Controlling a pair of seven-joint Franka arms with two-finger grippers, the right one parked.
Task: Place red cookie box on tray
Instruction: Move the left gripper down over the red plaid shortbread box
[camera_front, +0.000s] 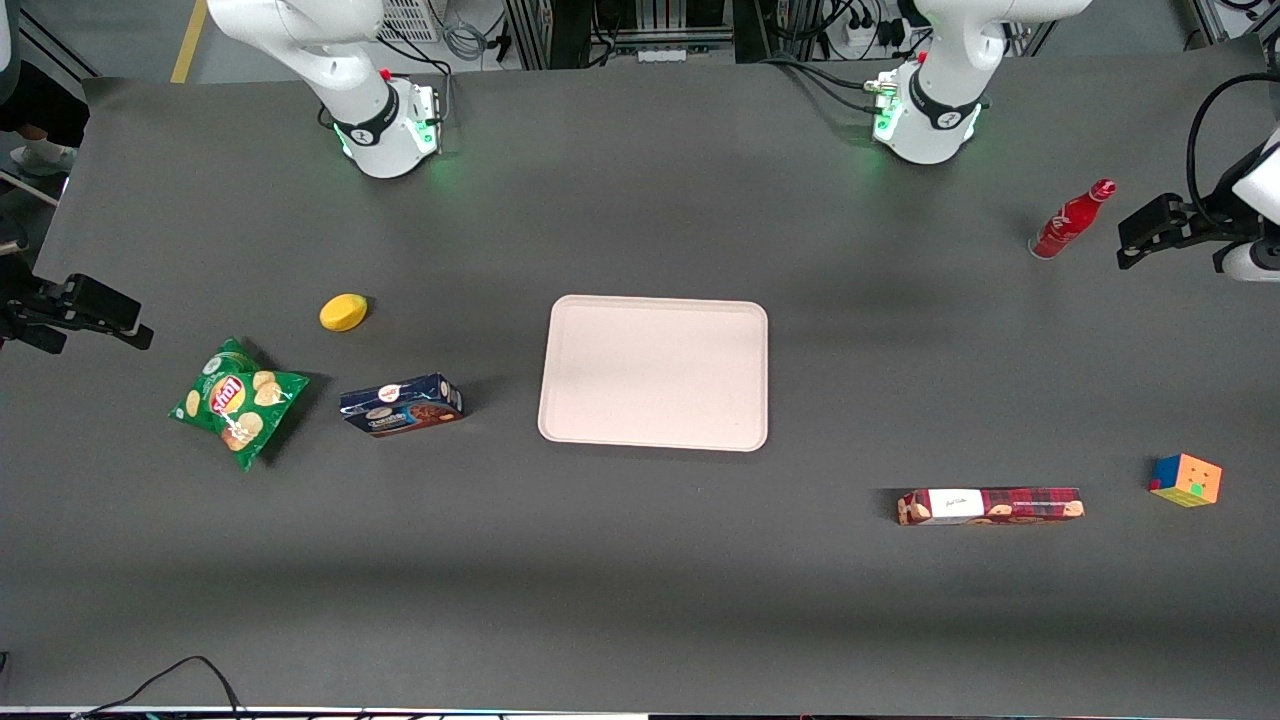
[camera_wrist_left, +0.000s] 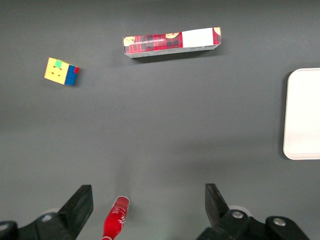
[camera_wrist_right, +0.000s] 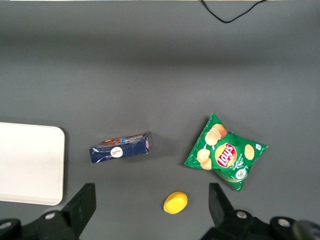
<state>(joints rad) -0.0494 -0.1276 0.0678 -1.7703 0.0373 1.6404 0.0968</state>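
Observation:
The red cookie box (camera_front: 990, 505) (camera_wrist_left: 172, 42) lies flat on the grey table, long and slim, its white label end pointing toward the tray. The pale pinkish-cream tray (camera_front: 655, 372) (camera_wrist_left: 305, 115) sits at the table's middle with nothing on it. My gripper (camera_front: 1150, 232) (camera_wrist_left: 148, 200) hangs open and holds nothing. It is at the working arm's end of the table, above a red bottle and farther from the front camera than the cookie box. The box lies well apart from the fingers.
A red bottle (camera_front: 1070, 220) (camera_wrist_left: 116, 220) stands below the gripper. A colour cube (camera_front: 1186, 480) (camera_wrist_left: 61, 71) sits beside the red box. Toward the parked arm's end lie a dark blue cookie box (camera_front: 402, 405), a green chips bag (camera_front: 238, 402) and a yellow object (camera_front: 343, 312).

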